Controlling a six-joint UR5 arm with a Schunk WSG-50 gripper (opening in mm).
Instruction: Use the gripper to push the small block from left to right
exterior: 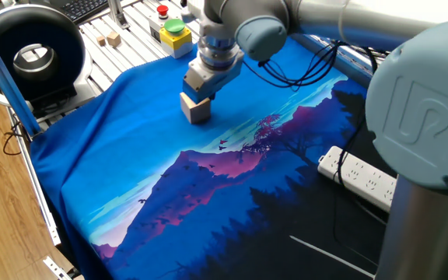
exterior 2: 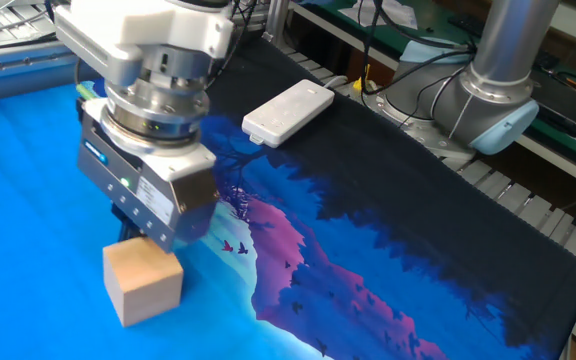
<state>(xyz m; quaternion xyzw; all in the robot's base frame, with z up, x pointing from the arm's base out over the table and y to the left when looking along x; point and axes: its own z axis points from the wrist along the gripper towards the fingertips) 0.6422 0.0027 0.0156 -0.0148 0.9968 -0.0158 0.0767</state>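
The small block is a pale wooden cube on the blue printed cloth. It also shows in the other fixed view, near the bottom left. The gripper has a boxy grey head and stands upright just behind the block. Its short dark fingers come down right against the block's far side. They show as one dark clump with nothing between them. The head hides most of the fingers.
A yellow box with a green button and two tiny wooden blocks sit on the slatted table behind the cloth. A black round device is at far left. A white power strip lies on the dark part of the cloth. The arm's base stands at the right, close to the camera.
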